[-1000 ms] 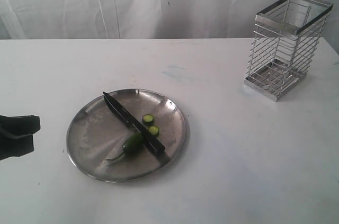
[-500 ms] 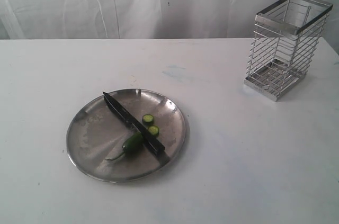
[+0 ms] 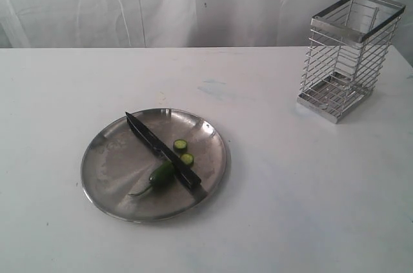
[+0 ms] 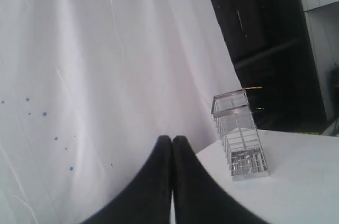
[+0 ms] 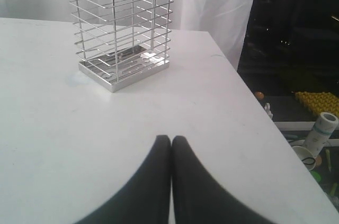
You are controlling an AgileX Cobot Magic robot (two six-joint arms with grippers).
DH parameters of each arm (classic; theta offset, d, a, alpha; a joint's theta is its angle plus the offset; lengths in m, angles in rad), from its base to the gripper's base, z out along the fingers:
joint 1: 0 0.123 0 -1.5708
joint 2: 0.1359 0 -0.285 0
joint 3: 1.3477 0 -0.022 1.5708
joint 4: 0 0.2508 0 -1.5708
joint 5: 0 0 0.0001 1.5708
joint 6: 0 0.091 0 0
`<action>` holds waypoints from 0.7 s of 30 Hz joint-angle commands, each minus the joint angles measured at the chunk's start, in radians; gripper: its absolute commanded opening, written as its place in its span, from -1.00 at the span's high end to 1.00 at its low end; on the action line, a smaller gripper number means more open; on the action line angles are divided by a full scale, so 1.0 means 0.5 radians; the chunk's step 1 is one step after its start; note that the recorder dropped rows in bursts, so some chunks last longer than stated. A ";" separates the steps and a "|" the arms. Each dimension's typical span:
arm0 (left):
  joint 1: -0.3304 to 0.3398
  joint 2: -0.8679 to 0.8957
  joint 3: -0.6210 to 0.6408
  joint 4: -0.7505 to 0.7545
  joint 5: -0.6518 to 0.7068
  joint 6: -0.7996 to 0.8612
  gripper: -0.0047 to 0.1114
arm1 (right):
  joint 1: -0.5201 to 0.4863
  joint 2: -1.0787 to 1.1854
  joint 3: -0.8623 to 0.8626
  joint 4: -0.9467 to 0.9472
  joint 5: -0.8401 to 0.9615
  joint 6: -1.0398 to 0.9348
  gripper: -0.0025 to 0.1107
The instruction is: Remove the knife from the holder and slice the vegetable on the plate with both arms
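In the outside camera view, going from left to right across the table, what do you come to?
The plate, carrying the knife and the cut vegetable → the holder.

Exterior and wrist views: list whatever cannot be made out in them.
- The arms: outside the exterior view's frame. Only the shut left tool and right tool show, in the wrist views.
- The knife against the vegetable: touching or overlapping, too small in the exterior view to tell.
- The holder: top cut off by the right wrist view's upper edge.
- The plate: out of both wrist views.
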State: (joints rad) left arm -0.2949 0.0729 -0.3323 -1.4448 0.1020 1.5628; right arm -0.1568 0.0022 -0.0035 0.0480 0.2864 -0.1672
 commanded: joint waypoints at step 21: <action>0.153 0.111 0.531 3.358 0.209 -3.835 0.92 | -0.004 -0.004 0.007 0.012 -0.005 -0.025 0.96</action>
State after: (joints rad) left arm -0.2490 0.1319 -0.0779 0.2776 0.2851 -0.4235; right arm -0.1568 0.0022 -0.0035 0.0503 0.2864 -0.1672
